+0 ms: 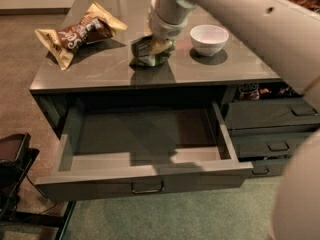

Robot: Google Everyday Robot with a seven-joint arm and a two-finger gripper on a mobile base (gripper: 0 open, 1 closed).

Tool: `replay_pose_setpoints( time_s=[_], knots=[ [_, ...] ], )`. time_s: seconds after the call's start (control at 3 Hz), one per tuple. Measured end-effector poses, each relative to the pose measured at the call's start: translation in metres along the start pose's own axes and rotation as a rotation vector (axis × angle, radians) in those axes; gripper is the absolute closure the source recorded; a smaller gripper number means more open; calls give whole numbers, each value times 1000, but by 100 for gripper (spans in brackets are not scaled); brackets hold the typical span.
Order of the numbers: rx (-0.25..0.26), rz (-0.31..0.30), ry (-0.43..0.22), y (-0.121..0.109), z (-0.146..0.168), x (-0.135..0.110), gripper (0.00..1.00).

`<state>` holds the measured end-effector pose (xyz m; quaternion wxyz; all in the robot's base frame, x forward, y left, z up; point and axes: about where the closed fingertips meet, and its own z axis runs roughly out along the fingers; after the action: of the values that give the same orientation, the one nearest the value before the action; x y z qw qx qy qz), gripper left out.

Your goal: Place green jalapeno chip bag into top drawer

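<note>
The green jalapeno chip bag sits crumpled on the grey tabletop, near its middle. My gripper comes down from the upper right and presses onto the bag's top right, with its tip hidden behind the wrist and the bag. The top drawer is pulled wide open below the table's front edge. Its inside is bare and its small metal bar handle is at front centre.
A larger brown-and-tan chip bag lies at the table's left. A white bowl stands right of the gripper. Narrower dark drawers with handles are at the right. A black object stands on the floor at left.
</note>
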<state>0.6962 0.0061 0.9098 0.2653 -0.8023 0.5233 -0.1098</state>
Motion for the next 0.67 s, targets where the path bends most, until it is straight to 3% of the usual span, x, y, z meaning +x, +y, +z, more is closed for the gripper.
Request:
replay_pose_setpoints(
  time_s=[0.67],
  knots=[
    [37, -149, -188, 58, -89, -28, 100]
  ],
)
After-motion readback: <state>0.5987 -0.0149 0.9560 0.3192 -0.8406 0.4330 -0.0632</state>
